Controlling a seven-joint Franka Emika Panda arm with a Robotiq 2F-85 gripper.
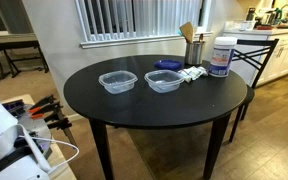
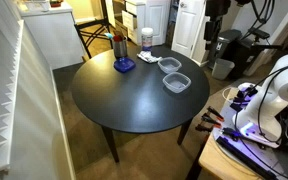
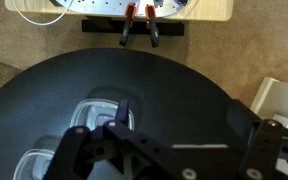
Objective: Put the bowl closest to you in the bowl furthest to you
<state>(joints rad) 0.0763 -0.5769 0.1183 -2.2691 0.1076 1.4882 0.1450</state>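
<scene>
Dark and round, the table fills the middle of a lived-in room with blinds on the window behind it. Nearest the robot is a wooden bench, and two orange-handled clamps sit on its edge, probably to hold the mount steady.

The gripper hangs above the tabletop. In the wrist view its fingers stand apart with bare table showing between them, and nothing is held. It seems to be lining up for a first grasp, so the task looks barely begun.

Two clear plastic bowls sit on the table, both upright and empty. The near bowl lies toward the robot's side, and the far bowl sits just beside it with a narrow gap, not touching. They appear alike in shape, so one should nest in the other. Thin walls will probably flex, so a pinch on the rim seems the likeliest hold.

Past the far bowl the clutter gathers at the table's far edge, out of the working path:
- one blue dish
- one crumpled white patterned cloth
- one utensil holder with wooden tools standing in it
- one white tub with a blue label

Beyond the table stands one chair.
</scene>
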